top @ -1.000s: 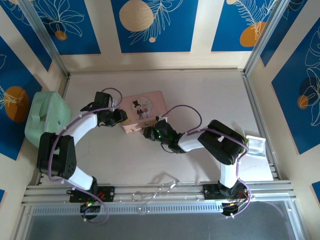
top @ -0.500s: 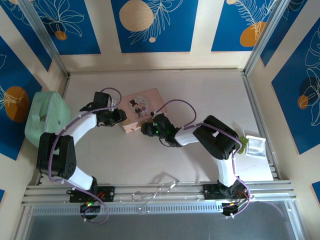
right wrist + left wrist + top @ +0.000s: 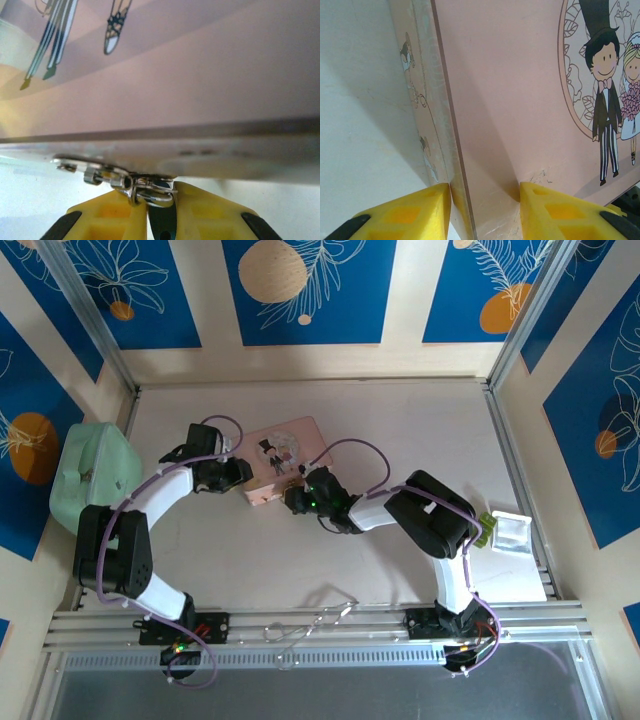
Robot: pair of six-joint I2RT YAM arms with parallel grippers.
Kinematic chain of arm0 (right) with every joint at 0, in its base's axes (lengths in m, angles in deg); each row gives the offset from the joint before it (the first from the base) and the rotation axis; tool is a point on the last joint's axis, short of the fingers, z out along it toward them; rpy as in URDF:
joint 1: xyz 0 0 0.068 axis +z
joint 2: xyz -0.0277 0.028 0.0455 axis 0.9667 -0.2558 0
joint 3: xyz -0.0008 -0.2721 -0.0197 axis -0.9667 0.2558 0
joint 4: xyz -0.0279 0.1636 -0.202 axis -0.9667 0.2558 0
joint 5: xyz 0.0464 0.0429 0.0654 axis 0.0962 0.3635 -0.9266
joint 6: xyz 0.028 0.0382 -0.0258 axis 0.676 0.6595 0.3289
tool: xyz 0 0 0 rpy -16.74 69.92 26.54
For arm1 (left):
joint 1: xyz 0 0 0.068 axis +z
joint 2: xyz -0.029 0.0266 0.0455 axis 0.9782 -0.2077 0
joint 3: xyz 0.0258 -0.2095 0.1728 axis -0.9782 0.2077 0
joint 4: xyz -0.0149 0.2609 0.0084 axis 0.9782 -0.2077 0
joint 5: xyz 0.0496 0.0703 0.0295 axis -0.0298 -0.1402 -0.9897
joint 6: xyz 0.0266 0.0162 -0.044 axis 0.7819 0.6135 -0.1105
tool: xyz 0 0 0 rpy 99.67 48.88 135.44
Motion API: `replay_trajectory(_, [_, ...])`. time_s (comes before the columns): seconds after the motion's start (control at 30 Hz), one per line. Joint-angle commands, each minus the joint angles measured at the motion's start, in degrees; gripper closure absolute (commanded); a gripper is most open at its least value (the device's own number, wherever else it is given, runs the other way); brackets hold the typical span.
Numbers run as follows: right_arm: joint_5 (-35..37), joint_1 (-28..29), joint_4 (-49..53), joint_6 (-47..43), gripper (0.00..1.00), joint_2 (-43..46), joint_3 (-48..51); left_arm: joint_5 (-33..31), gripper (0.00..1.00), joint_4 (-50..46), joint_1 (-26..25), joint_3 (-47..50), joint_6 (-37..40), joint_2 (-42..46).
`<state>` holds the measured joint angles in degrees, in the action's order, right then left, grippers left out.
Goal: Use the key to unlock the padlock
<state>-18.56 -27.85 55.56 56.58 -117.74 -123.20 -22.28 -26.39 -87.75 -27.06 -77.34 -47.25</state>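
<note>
A pink picture tin (image 3: 285, 458) lies mid-table, and its lid with the cartoon couple spreads across the left wrist view (image 3: 520, 90). My left gripper (image 3: 236, 473) is shut on the tin's left corner (image 3: 485, 210), one yellow finger (image 3: 415, 212) against the side wall and the other on the lid. At the tin's front edge, the tiny teal padlock (image 3: 161, 220) hangs by its silvery shackle from the tin's clasp (image 3: 85, 167). My right gripper (image 3: 161, 225) is closing on the padlock's body, at the tin's near edge (image 3: 297, 498). The key is hidden.
A mint-green container (image 3: 90, 470) sits by the left wall. A clear plastic box (image 3: 512, 532) rests on a white sheet at the right. Thin metal wire loops (image 3: 315, 622) lie on the front rail. The right arm's cable arches over the table's middle.
My right gripper slid up and left to the tin's front edge and began closing on the padlock. The tin turned slightly. The left gripper kept its hold.
</note>
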Motion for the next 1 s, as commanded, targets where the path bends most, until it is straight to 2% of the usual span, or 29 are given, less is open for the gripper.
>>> replay_trajectory(0.0, [-3.1,0.7,4.7,1.8,0.76,-0.6,2.5,-3.5,0.6,-4.6,1.6,0.6,1.4,-0.6])
replay_trajectory(0.07, [-3.3,0.8,4.4,2.0,0.71,-0.3,2.8,-3.4,0.6,-4.4,1.7,0.6,1.3,-0.7])
replay_trajectory(0.17, [-3.7,0.9,4.5,2.4,0.71,-0.3,2.9,-3.4,0.6,-4.3,2.0,0.6,1.2,-0.5])
replay_trajectory(0.33, [-3.4,0.7,4.8,3.7,0.79,-0.1,3.3,-3.4,0.6,-4.3,2.4,0.8,1.2,-0.2])
replay_trajectory(0.6, [-4.6,0.8,3.6,5.8,1.0,2.1,5.6,-3.6,0.6,-4.2,2.7,0.7,1.3,-0.1])
replay_trajectory(0.77, [-6.0,1.9,2.6,6.9,1.0,4.9,7.4,-3.7,0.6,-3.9,2.8,0.5,1.1,-0.4])
replay_trajectory(0.97, [-7.6,3.8,-2.6,13.4,1.0,7.2,10.9,-3.5,0.6,-3.6,3.0,0.1,1.1,-0.3])
